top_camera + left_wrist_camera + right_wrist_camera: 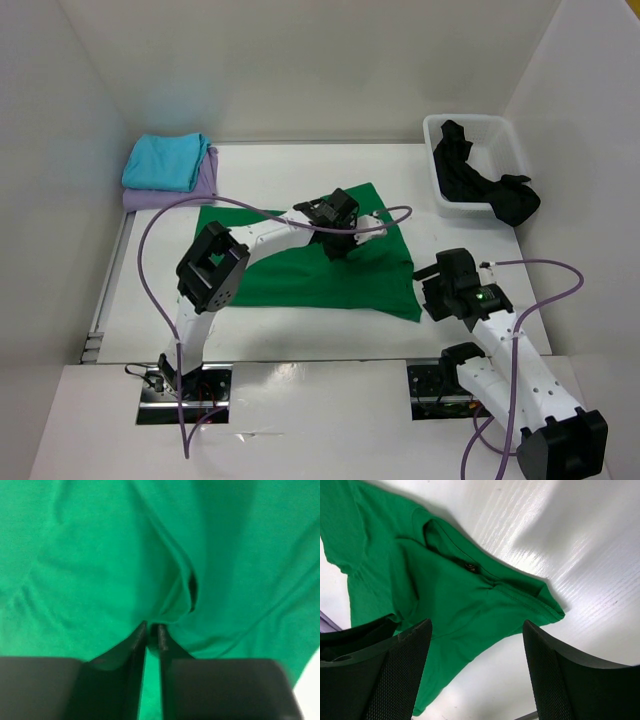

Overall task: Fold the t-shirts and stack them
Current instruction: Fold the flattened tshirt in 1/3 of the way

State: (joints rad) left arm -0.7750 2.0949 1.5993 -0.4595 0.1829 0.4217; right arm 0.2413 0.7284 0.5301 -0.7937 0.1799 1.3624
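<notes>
The bright green cloth t-shirt (290, 275) lies spread mid-table, and its fold looks barely begun. The left gripper (152, 629) pinches a ridge of it; the right gripper (437, 290) hangs open nearby. Next, probably, comes lifting that pinch across.

Bright, even light; glare streaks the white table (580, 545); the left wrist view is blurred.

1. White links and black housings are seen on the left arm (262, 238).
2. Behind the black, mesh-faced fingers (395, 675) of the right gripper (476, 625), a green light (484, 296) is lit.
3. Purple cables (140, 255) are attached to both.
</notes>
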